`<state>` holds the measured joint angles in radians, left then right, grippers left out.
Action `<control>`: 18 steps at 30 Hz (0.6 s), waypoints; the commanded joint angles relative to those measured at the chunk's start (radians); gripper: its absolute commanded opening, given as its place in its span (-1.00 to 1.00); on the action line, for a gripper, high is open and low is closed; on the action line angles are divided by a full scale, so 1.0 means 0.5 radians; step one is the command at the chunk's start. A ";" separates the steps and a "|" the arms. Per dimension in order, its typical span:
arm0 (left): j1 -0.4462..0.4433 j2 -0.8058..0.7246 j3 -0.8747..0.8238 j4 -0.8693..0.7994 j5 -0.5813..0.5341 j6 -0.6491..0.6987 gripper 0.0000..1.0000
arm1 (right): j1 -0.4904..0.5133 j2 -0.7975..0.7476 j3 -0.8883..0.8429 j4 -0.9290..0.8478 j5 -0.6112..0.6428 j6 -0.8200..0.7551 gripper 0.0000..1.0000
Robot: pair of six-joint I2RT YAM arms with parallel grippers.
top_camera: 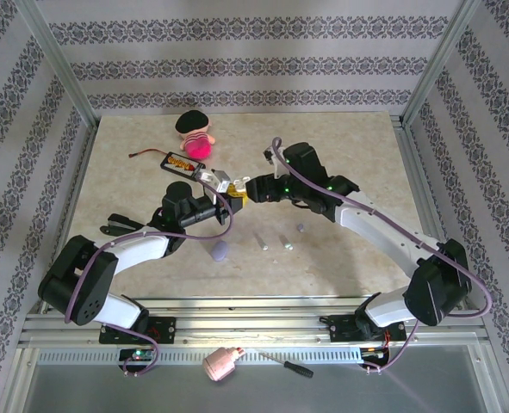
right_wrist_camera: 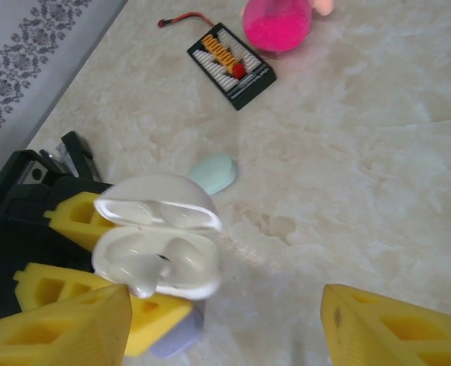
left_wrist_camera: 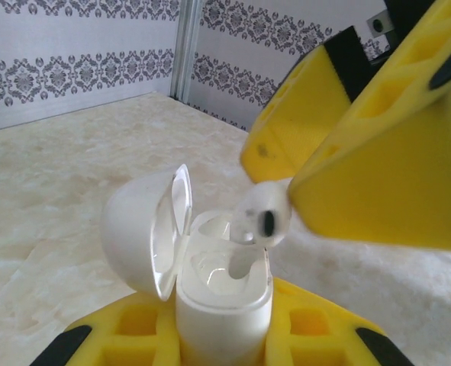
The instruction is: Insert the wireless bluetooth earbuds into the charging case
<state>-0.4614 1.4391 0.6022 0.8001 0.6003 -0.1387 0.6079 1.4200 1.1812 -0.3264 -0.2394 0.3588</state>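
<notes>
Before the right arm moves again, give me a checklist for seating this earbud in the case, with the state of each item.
1. Charging case gripped upright by the left gripper: ok.
2. Lid swung open, off the slots: ok.
3. Earbud fully seated: not ok; its stem reaches into the case, but its head stands above the rim.
4. Right gripper let go of the earbud: ok; its jaws stand wide apart with nothing clamped between them.
5. Other slot free: cannot tell.
6. Two loose earbuds lying on the table for later: ok.
</notes>
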 commanded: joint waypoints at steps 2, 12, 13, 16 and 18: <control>0.019 -0.084 -0.002 0.153 0.060 -0.039 -1.00 | -0.074 -0.069 -0.039 -0.045 0.136 -0.051 0.32; 0.034 -0.078 -0.003 0.152 0.055 -0.020 -1.00 | -0.094 -0.223 -0.109 0.117 -0.121 -0.098 0.36; 0.036 -0.073 -0.004 0.157 0.055 -0.010 -1.00 | -0.085 -0.242 -0.119 0.149 -0.160 -0.108 0.37; 0.035 -0.064 -0.010 0.171 0.060 0.007 -1.00 | -0.023 -0.229 -0.094 0.152 -0.189 -0.158 0.44; 0.036 -0.061 -0.011 0.180 0.068 0.013 -1.00 | 0.020 -0.178 -0.045 0.114 -0.180 -0.186 0.48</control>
<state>-0.4561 1.4181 0.6018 0.8238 0.6098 -0.1394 0.5892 1.3159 1.1381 -0.2832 -0.2893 0.3054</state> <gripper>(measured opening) 0.198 0.734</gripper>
